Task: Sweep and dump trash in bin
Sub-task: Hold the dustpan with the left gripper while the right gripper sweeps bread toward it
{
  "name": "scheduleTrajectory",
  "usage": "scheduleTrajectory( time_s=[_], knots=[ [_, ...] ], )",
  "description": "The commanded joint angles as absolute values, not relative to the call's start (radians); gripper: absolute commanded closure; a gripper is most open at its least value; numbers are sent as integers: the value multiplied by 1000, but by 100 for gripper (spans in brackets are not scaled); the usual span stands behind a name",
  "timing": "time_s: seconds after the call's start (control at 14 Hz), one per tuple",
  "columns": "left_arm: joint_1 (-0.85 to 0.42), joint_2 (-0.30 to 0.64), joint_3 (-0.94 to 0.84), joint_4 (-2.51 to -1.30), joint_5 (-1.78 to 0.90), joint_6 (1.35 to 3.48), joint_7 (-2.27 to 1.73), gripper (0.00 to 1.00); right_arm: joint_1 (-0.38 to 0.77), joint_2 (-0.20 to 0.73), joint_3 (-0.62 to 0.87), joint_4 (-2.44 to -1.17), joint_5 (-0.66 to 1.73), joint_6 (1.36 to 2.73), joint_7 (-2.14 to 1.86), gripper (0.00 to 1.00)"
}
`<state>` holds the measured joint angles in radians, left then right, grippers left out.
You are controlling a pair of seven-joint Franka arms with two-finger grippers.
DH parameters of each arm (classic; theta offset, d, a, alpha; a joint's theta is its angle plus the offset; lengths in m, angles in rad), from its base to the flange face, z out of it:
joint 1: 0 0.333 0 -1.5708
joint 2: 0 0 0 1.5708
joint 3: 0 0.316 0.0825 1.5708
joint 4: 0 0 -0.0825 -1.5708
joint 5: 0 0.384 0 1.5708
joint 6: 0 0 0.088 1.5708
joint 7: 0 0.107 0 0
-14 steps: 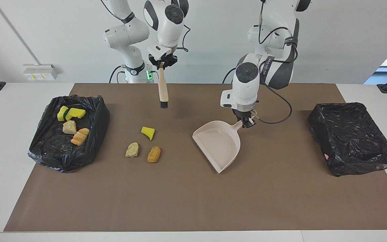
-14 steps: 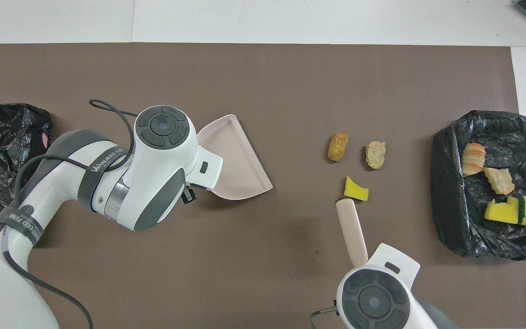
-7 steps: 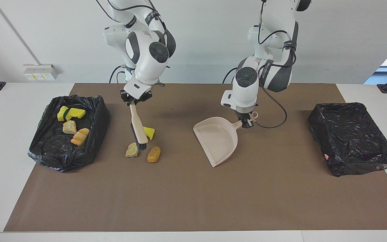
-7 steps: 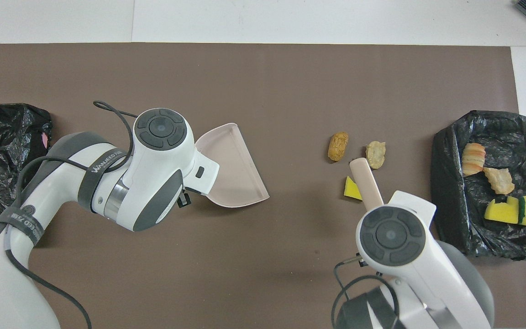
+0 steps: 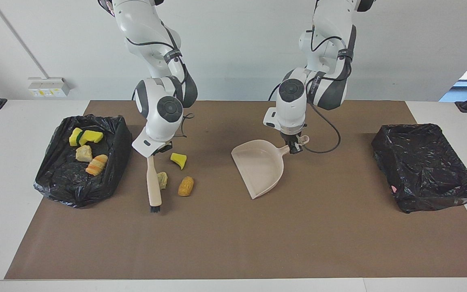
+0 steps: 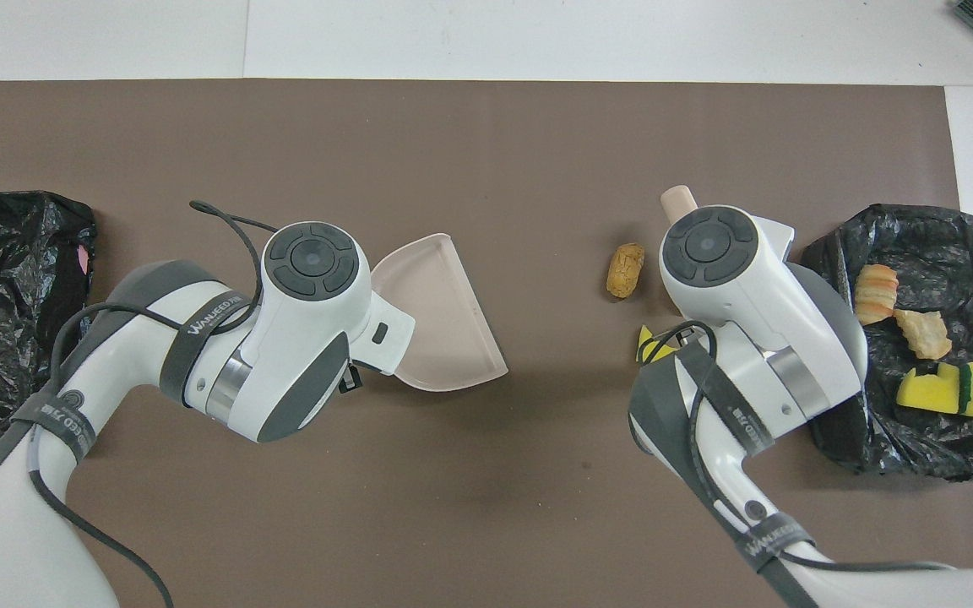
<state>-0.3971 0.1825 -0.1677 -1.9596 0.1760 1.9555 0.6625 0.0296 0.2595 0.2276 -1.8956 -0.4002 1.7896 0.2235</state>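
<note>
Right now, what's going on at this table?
The right pincer is shut on the hand brush, whose bristles hang just above the mat beside three loose scraps: a yellow sponge chunk, a beige lump and an orange-brown piece. The left pincer holds the dustpan by its handle. Four scraps lie in the black-lined bin at the right arm's end.

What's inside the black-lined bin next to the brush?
The black-lined bin holds four scraps: a yellow sponge with a green edge, a beige lump and a striped orange piece. Anything under the liner's folds is hidden.
</note>
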Motion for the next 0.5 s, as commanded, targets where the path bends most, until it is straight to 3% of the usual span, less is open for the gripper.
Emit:
scheduleTrajectory(
  time_s=[0.0, 0.43],
  knots=[
    [-420, 138, -160, -2016, 198, 1977, 669, 100, 18, 247, 248, -1939, -327, 1822, 261, 100],
    [-456, 129, -158, -2037, 201, 2000, 667, 100, 130, 276, 253, -1924, 47, 1867, 256, 100]
  ],
)
